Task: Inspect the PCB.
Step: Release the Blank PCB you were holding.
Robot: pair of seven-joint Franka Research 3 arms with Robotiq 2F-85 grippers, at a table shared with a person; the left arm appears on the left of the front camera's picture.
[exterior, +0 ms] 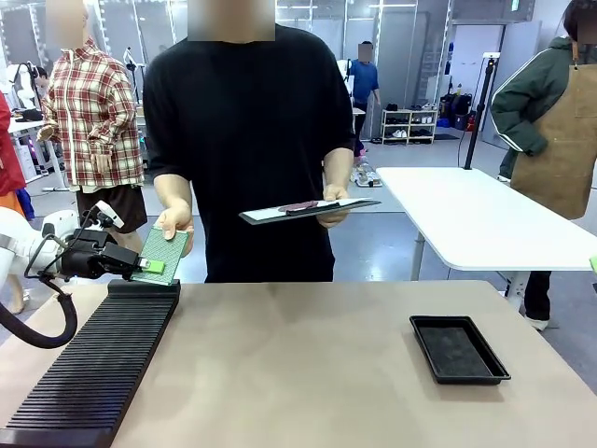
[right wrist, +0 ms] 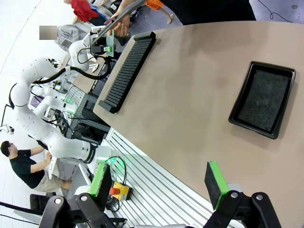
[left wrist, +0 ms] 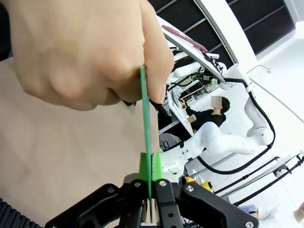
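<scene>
At the tan table's (exterior: 298, 373) far left edge, the left gripper (exterior: 152, 268) clamps the lower edge of the thin green rectangular PCB (exterior: 166, 250) above the ribbed black rack (exterior: 93, 359). A person's hand (exterior: 173, 221) seemingly pinches its top. The right gripper (right wrist: 159, 183) gapes empty over bare tabletop, the shallow black tray (right wrist: 263, 99) well apart.

PCB (left wrist: 147, 128) top hidden inside hand (left wrist: 80, 47)

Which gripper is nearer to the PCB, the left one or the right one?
Left. The left gripper is shut on the PCB's lower edge; the right gripper hangs open far across the table.
</scene>
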